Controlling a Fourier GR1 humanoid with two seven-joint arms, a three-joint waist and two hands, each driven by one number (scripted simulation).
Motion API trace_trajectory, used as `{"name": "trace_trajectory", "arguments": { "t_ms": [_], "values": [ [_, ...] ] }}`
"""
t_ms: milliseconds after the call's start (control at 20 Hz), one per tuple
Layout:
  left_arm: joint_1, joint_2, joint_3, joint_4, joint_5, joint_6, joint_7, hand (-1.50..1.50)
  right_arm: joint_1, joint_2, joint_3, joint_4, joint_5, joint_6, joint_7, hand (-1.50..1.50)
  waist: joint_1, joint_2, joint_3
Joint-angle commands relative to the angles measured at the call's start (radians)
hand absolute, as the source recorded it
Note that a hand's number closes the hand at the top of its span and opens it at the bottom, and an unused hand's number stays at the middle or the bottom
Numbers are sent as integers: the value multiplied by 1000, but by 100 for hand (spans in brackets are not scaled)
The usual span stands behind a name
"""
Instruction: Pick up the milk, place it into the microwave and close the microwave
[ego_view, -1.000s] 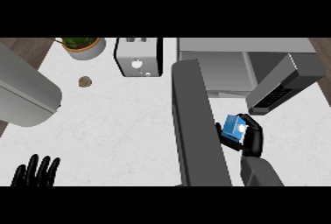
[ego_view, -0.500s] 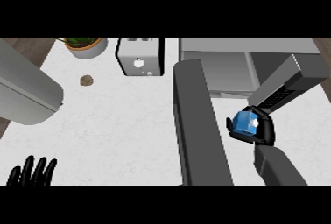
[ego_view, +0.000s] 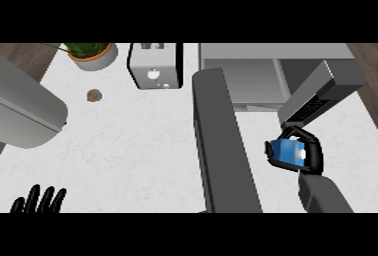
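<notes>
My right hand (ego_view: 306, 156) holds the one milk (ego_view: 286, 151), fingers curled round it, between the open door (ego_view: 221, 150) and the single microwave (ego_view: 295, 75), just outside its cavity. Risk, as I judge it: clipping the control panel or door on the way in. My left hand (ego_view: 38, 201) rests open at the tabletop's (ego_view: 133, 135) lower edge. One toaster (ego_view: 155, 65), one plant (ego_view: 92, 52).

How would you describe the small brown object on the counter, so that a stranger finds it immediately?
Start at the potted plant in the counter's far left corner, beside the toaster. Just in front of the pot, a small brown lump lies alone on the white top. It is the only tiny, rounded, brown thing there.
</notes>
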Motion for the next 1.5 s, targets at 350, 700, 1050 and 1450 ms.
{"name": "trace_trajectory", "arguments": {
  "t_ms": [350, 700, 1050, 1450],
  "values": [
    [59, -31, -20, -8, -42, -11, -52, -150, 321, 1, 131, -587, -28, 71, 262, 150, -1, -1, 0],
    [24, -19, 35, 38, -6, -3, -50, -150, 410, 89, 198, -797, -102, 106, 372, 150, 0, 1, 0],
    [-3, 2, 51, 26, 34, -10, -2, -150, 210, 107, 167, -632, 17, -14, 390, 150, 9, 4, 1],
    [-2, 31, 123, 81, 77, -66, -52, -150, 6, 178, 155, -408, 106, -143, 424, 150, 17, 6, 1]
  ]
}}
